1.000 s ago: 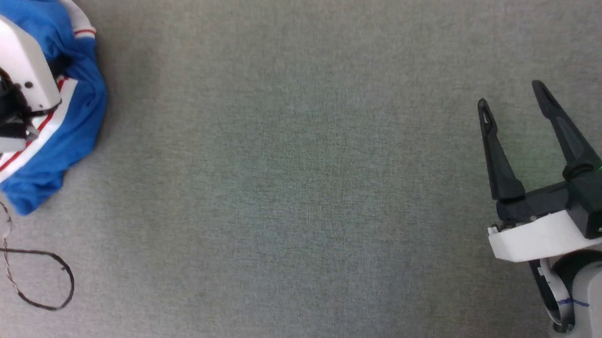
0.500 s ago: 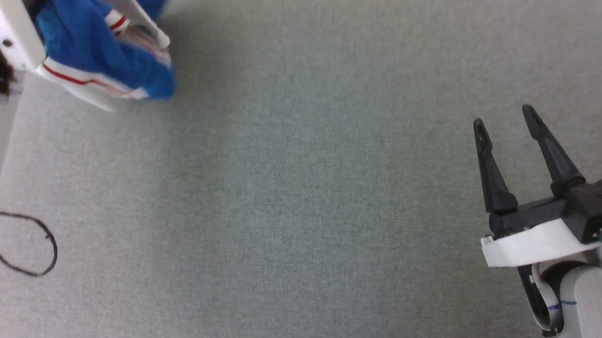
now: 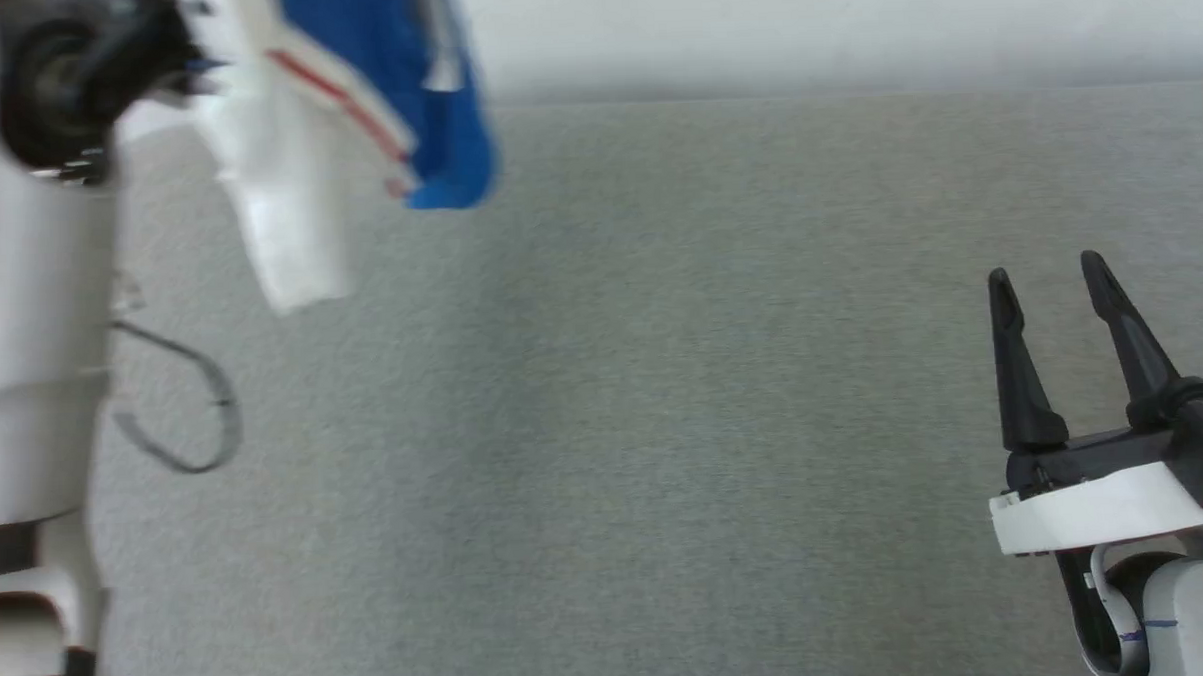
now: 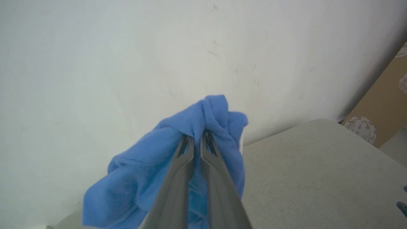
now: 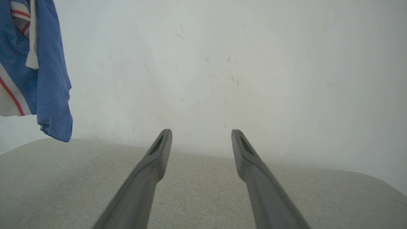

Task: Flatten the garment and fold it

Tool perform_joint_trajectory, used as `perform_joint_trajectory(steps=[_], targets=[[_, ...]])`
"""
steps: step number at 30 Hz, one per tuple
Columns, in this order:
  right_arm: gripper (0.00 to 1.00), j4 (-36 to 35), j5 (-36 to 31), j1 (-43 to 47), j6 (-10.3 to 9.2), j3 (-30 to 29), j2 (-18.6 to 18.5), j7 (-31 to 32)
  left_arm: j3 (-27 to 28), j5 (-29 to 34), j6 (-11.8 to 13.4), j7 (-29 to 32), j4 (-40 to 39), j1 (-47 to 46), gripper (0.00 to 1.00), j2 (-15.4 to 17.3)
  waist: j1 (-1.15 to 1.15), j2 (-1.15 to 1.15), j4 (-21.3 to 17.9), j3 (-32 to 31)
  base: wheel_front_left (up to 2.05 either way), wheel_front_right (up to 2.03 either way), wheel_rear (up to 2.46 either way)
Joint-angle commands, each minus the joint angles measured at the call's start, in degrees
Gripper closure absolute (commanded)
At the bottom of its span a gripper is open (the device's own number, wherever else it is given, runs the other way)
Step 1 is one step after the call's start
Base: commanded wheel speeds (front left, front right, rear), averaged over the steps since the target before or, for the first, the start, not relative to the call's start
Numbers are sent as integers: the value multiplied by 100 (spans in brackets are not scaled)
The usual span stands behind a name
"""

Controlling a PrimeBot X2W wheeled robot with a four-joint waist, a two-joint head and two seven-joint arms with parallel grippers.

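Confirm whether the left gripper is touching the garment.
Touching. The left wrist view shows the left gripper shut on the garment, blue cloth bunched around its fingertips.

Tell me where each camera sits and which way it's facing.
Head view: on the head, looking down at the grey table; own left arm and open right end effector show.
Left wrist view: along the left end effector, shut on the shirt, toward the wall.
Right wrist view: along the right end effector, facing that wall across the table.
Shared: all three show the hanging shirt.

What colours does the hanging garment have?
The garment is blue with white panels and thin red stripes, clearest in the right wrist view.
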Motion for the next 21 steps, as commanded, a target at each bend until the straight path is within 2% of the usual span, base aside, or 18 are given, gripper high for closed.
perform_joint_trajectory(steps=[1,7,13,18,21], targets=[[0,9,52,54,-4,-20,15,-37,-50,-82,-50,12,-57,-86,100,-117,1,0,-300,-236,0,0,0],[0,-37,87,60,-4,-123,15,-70,-428,-259,-100,131,-381,-52,100,-532,1,0,-677,-286,0,0,0],[0,-52,119,74,-4,-196,16,-81,-848,-384,-63,42,-527,366,100,-1107,1,0,-979,-238,0,0,0],[0,-42,175,47,-4,-175,16,-106,-1176,-324,3,-375,-399,928,100,-1567,1,0,-1166,-120,0,0,0],[0,-6,203,29,-4,-166,16,-140,-1442,-160,-10,-735,-239,1282,100,-1729,1,0,-1230,-60,0,0,0]])
